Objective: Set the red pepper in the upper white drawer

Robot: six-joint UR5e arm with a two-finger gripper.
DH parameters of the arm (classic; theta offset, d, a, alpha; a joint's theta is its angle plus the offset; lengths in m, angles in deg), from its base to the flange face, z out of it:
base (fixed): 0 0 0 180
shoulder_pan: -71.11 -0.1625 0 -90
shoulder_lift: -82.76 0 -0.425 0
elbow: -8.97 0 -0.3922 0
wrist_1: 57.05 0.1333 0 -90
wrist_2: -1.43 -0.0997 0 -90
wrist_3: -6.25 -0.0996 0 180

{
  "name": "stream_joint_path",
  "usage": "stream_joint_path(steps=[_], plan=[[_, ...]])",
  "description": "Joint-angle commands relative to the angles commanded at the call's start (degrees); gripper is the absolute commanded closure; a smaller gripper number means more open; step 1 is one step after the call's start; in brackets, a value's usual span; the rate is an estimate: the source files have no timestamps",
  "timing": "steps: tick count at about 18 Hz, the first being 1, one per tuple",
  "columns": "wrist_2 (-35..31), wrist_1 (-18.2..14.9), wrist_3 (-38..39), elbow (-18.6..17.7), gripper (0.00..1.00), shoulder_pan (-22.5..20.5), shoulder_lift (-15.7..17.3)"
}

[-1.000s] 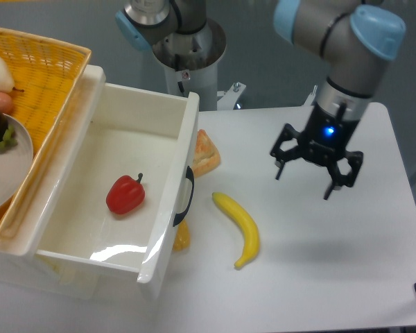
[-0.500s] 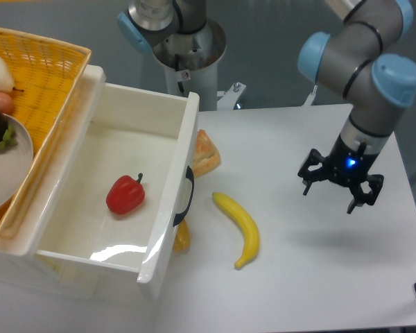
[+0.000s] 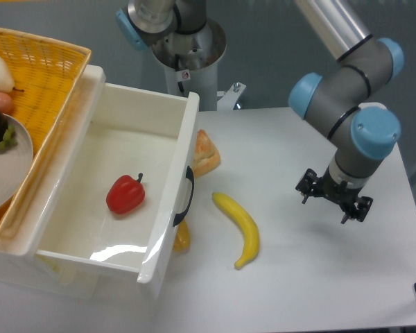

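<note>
The small glossy red bell pepper (image 3: 125, 195) lies on the floor of the large glossy white plastic drawer box (image 3: 69, 263), roughly mid-floor and clear of the walls, with its short dark stem pointing up and to the right toward the drawer's front wall; its long axis runs along that same diagonal. There is one red pepper, one curved yellow banana (image 3: 240, 228) on the white table (image 3: 312, 291), one small orange pepper (image 3: 182, 236) partly hidden beside the drawer front under the dark curved handle (image 3: 186, 196), and one orange-tan wedge of food (image 3: 204, 153) just beside the front wall farther back. One yellow wicker basket (image 3: 45, 76) sits to the left of the drawer, holding a white plate (image 3: 14, 173) with some round fruits. The single grey arm with blue joint caps bends down over the right side of the table, well apart from the drawer, its black two-finger gripper (image 3: 333, 198) pointing downward above the tabletop. The fingers are spread apart and hold nothing.
</note>
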Motion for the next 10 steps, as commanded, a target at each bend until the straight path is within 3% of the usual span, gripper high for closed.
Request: stream_joint_path(steps=[10], plan=[[-0.26, -0.09, -1.42, 1.58, 0.0, -0.26, -1.23]])
